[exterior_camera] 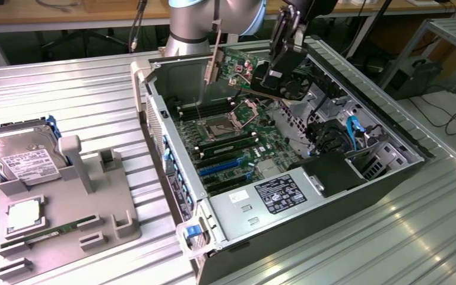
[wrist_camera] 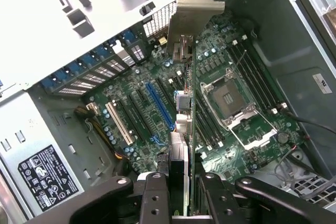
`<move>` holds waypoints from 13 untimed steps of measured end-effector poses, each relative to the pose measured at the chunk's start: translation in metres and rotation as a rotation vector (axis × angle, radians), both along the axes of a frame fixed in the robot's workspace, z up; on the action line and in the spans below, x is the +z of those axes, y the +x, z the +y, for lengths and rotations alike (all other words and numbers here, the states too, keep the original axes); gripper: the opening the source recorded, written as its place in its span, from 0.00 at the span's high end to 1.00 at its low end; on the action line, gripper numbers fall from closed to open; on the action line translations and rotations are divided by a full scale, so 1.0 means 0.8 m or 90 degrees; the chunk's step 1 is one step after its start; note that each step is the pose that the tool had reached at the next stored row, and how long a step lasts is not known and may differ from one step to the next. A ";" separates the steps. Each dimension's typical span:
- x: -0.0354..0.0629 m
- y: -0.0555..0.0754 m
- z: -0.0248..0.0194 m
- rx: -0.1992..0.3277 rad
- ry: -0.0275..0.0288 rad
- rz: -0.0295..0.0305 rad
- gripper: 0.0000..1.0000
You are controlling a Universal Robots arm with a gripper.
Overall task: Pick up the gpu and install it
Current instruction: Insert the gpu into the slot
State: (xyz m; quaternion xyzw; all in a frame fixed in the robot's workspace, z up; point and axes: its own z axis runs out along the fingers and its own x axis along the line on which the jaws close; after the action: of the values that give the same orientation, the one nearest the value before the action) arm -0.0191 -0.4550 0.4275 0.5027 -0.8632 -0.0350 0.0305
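The gpu hangs tilted above the open computer case, clamped in the gripper, whose 2 fingers pinch it near the fan. From the wrist it appears edge-on, bracket end farthest away, over the motherboard, its face hidden. Well apart from the case, a hard drive stands in a grey tray.
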 end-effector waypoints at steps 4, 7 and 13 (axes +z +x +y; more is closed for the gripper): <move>0.000 0.000 -0.0002 0.019 0.0000 0.0000 0.73; 0.000 0.000 -0.0004 0.032 -0.0001 0.0001 0.73; 0.000 0.000 -0.0011 0.078 0.0001 0.0000 0.73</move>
State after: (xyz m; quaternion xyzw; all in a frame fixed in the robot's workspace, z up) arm -0.0191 -0.4559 0.4274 0.5545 -0.8309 -0.0331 0.0325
